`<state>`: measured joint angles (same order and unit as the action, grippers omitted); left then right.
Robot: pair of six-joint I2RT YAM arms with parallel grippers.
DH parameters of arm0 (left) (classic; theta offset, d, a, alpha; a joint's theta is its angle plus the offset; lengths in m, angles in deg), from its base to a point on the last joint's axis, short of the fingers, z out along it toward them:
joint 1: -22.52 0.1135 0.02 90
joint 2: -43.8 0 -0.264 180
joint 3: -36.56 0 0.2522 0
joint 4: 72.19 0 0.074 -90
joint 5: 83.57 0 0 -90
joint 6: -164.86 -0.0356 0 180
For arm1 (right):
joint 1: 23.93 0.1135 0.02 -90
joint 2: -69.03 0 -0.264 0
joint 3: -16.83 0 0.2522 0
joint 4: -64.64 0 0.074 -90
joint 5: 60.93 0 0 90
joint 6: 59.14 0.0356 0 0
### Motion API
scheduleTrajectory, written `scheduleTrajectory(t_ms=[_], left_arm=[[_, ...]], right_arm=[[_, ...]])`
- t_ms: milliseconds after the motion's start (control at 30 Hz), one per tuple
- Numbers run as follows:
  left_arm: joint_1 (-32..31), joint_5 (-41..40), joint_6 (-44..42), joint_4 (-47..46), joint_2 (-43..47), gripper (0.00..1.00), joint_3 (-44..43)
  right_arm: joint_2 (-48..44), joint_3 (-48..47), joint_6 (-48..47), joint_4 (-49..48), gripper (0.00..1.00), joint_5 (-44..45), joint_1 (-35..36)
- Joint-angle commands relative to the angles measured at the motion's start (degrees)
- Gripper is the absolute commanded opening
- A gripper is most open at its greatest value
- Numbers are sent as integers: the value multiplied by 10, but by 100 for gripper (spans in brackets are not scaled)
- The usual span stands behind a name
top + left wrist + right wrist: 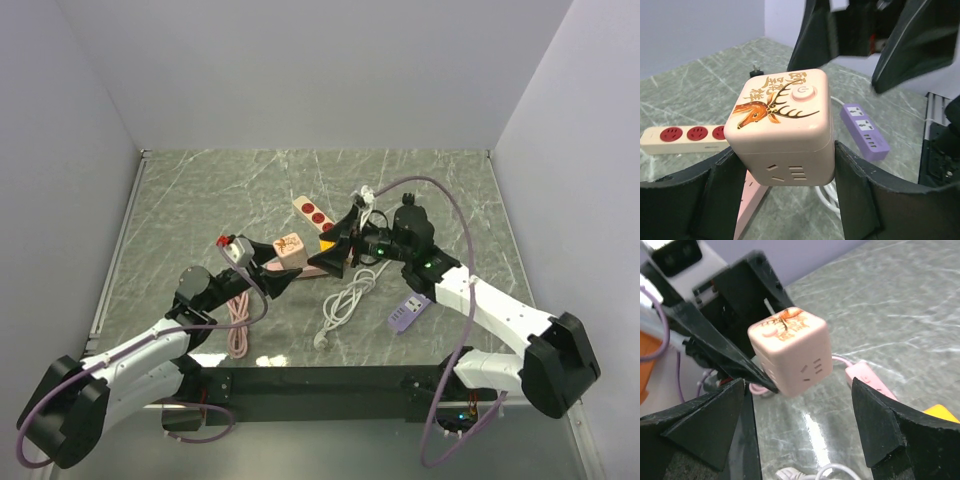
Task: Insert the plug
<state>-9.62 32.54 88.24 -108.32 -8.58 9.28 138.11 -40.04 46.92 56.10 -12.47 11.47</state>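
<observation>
Right wrist view is showing only a corner of the yellow plug (941, 413), lying on the table (900, 300) well below the right gripper (797, 385), touching neither finger. That gripper is gaping wide, holding nothing. Opposite, the left gripper (782, 165) is clamping a pink cube (780, 120) printed with a deer, raised off the table. A purple power strip (865, 131) is lying beyond.

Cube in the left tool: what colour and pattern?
Pale pink cube, brown antlered deer printed on top; left wrist view shows it best.
</observation>
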Motion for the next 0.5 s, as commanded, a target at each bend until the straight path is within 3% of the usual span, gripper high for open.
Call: scheduleTrajectory(t_ms=[0,467], left_arm=[[-7,-32,-27,-36,-12,1,-24],[-68,-149,-95,15,-72,1,-62]], right_arm=[[-22,-63,-6,110,94,74,-1],[112,-298,-30,402,94,322,106]])
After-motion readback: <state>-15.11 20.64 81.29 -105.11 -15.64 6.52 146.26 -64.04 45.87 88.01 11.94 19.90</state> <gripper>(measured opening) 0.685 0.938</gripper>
